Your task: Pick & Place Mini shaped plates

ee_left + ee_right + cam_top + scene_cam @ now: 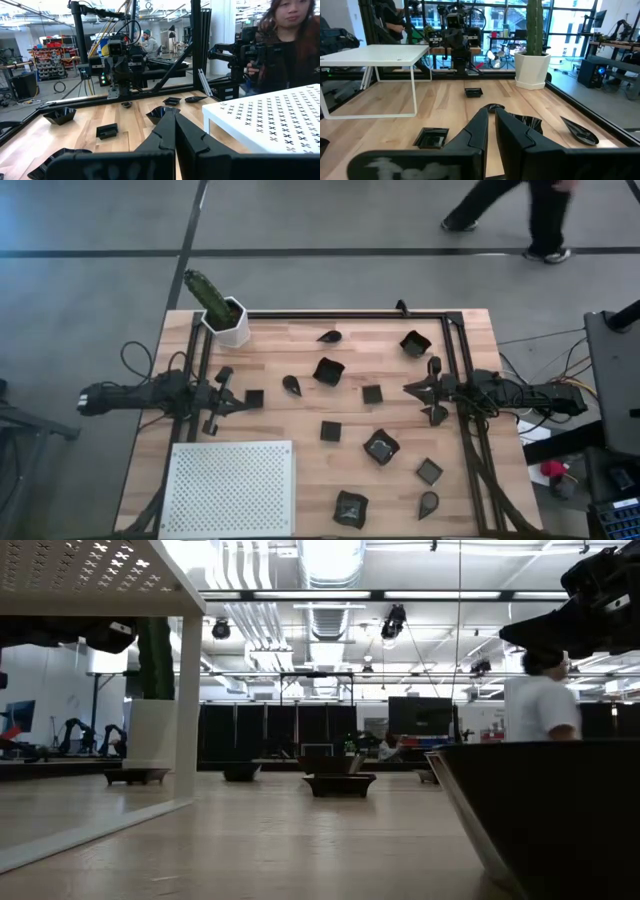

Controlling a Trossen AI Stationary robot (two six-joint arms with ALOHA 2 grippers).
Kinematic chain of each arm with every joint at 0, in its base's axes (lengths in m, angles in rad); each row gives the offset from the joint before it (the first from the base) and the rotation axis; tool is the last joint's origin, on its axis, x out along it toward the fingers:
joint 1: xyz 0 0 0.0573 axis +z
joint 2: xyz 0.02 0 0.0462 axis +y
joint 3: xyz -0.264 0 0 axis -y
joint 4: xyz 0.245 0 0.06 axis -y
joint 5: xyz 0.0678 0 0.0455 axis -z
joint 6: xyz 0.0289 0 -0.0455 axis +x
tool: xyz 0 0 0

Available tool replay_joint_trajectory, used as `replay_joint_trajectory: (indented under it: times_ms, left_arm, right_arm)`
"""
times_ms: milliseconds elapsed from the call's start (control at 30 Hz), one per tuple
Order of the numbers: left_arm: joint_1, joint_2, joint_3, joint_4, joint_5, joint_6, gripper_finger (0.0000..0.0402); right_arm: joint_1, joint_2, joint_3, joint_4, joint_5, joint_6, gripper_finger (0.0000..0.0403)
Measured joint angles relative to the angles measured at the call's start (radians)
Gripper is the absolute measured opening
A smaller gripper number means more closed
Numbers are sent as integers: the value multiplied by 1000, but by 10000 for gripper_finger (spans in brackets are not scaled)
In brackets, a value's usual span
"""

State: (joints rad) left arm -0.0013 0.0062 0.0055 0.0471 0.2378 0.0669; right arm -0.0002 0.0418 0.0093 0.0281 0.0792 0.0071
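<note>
At the table's left edge, my left gripper (232,402) hangs with fingers pressed together, holding nothing, a small square plate (254,398) just beside it. My right gripper (410,389) waits at the right edge, fingers nearly together, empty. Dark plates (328,371) lie scattered between us; the white board (230,488) stands near my left.

Two matte black arms, trailing looped cables, each ending in an angular two-fingered hand (222,399).

The counter (300,420) is showing pale, smooth wood planks; the mini shaped plates (328,370) are looking glossy dark plastic, the perforated board (230,488) matt white.
</note>
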Motion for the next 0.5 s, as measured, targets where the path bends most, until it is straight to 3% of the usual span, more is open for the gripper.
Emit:
replay_joint_trajectory:
  times_ms: [500]
  left_arm:
    - [0,0,0,0,0,0,0]
  right_arm:
    - [0,0,0,20,-7,0,34]
